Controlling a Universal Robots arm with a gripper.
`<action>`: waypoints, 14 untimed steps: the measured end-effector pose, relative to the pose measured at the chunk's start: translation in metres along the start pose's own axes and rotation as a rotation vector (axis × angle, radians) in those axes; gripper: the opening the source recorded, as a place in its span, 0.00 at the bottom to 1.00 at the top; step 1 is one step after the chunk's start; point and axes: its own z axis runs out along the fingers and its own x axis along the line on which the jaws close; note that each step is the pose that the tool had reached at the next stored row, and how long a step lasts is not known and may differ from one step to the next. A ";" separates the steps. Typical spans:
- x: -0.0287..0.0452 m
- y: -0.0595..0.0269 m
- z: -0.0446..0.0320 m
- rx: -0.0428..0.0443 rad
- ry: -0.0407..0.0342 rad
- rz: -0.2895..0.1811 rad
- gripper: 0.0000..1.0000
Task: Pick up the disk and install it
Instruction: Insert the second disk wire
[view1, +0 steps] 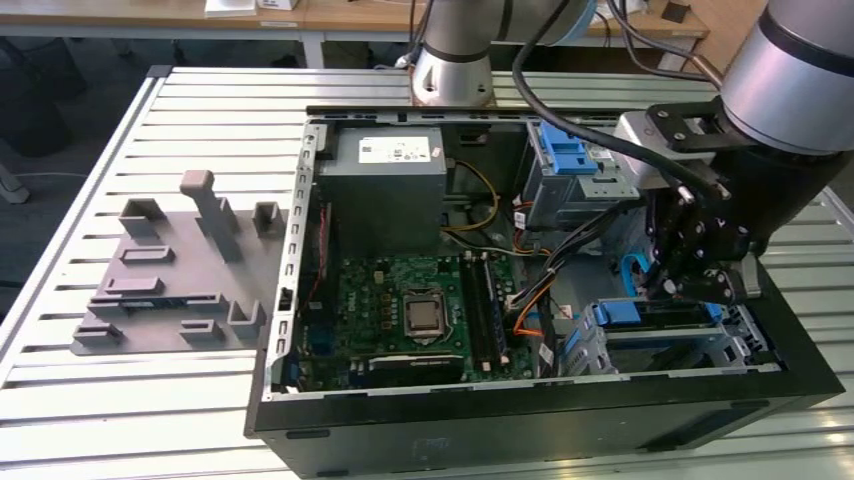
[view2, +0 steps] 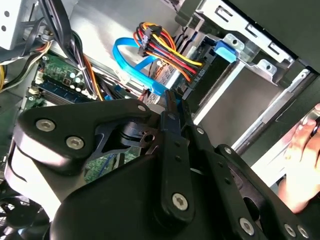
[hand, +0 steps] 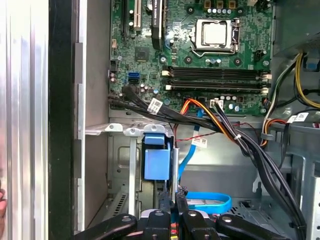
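Observation:
The disk (view1: 650, 313) sits in the lower drive bay at the front corner of the open computer case, on the exterior view's right, and only its blue carrier end (hand: 156, 162) shows. My gripper (view1: 678, 292) hangs inside the case just above that bay. In the first wrist view the gripper (hand: 172, 196) is nearly shut, and its tips seem to pinch the edge of the blue carrier. The second wrist view shows the thin fingertips (view2: 172, 102) together, pointing toward the bay's blue tab (view2: 226, 50).
Blue data cable (hand: 210, 202) and bundled power cables (view2: 162, 47) run close beside the fingers. The motherboard (view1: 414, 305) lies on the case floor, the grey power supply (view1: 387, 190) at the back. A second blue-handled cage (view1: 574, 160) is nearby. A person's hand (view2: 302, 160) is at the case edge.

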 end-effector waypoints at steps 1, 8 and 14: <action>0.0007 0.0000 0.0004 0.0001 0.0001 0.000 0.16; 0.0034 -0.0009 0.0021 0.0001 0.0000 0.000 0.16; 0.0052 -0.0016 0.0032 0.0001 -0.0001 0.000 0.16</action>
